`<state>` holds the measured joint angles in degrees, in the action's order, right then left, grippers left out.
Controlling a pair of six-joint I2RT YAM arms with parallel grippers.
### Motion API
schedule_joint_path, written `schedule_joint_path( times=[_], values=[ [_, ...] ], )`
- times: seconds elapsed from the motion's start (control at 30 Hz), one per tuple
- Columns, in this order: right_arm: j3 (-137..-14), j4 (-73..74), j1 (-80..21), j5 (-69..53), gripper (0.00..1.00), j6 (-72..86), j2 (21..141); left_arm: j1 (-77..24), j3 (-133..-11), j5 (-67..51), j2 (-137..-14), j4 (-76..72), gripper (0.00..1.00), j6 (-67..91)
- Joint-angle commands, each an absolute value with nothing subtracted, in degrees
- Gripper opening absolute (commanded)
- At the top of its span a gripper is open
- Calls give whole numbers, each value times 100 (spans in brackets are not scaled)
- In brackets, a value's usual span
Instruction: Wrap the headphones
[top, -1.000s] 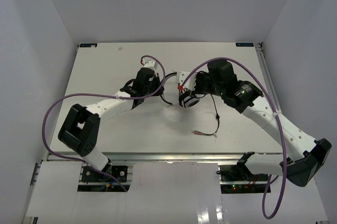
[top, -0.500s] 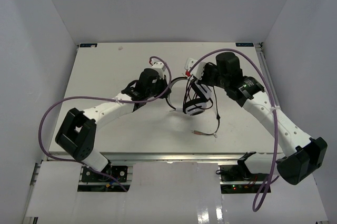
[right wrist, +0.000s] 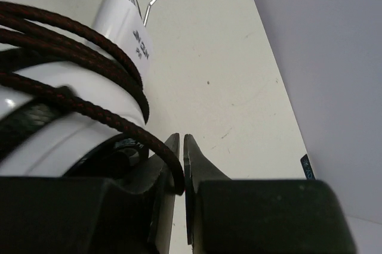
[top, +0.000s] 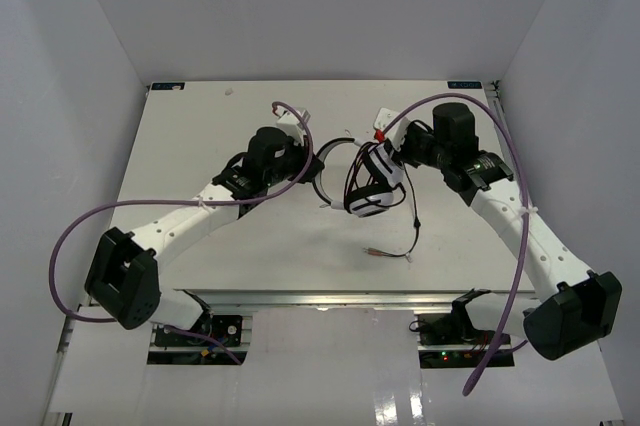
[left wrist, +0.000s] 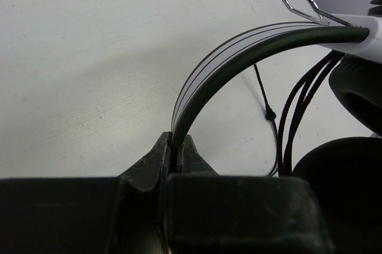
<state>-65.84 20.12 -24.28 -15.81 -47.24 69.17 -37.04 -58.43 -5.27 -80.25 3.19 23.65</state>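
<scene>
Two clenched grips on the headphones (top: pixel 372 192): left fingers (left wrist: pixel 153 162) on headband (left wrist: pixel 239 49), right fingers (right wrist: pixel 203 168) on cord (right wrist: pixel 71 27).

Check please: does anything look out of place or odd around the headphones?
Only the cord: some turns are wound round the headphones, but its tail lies loose on the table, on their near side, not yet wrapped. The left hand pinches the headband, the right hand the cord.
</scene>
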Motion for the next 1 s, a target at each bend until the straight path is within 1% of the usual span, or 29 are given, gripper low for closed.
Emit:
schedule_joint_path(
  times=[0.0, 0.17, 0.3, 0.4, 0.57, 0.63, 0.73, 0.83, 0.97],
  values=[
    [-6481, 1649, -2199, -2234, 14, -4384, 7102, -3732, -5950, -1016, -7297, -42, 0, 2537],
    [-6486, 1509, -1916, -3146, 15, -3907, 7339, -3762, -6100, -1073, -6852, 389, 0, 2611],
    [-6475, 1163, -1822, -4010, 18, -3463, 7525, -3777, -6264, -1197, -6583, 670, 0, 2696],
    [-6495, 893, -1815, -4641, 19, -2922, 7753, -3801, -6406, -1306, -6494, 770, 0, 2839],
    [-6363, 29, -1811, -5787, 21, -1807, 8068, -3808, -6710, -1373, -6457, 874, 0, 3090],
    [-6260, -410, -1811, -6177, 26, -1416, 8184, -3808, -6868, -1434, -6525, 894, 0, 3166],
    [-6065, -1289, -1811, -6443, 38, -801, 8293, -3806, -7111, -1531, -6646, 906, 0, 3282],
    [-5909, -2028, -1811, -6623, 44, -66, 8383, -3814, -7275, -1589, -6712, 914, 0, 3348],
    [-5784, -2556, -1802, -6737, 50, 368, 8424, -3814, -7361, -1578, -6715, 932, 0, 3388]
  ],
)
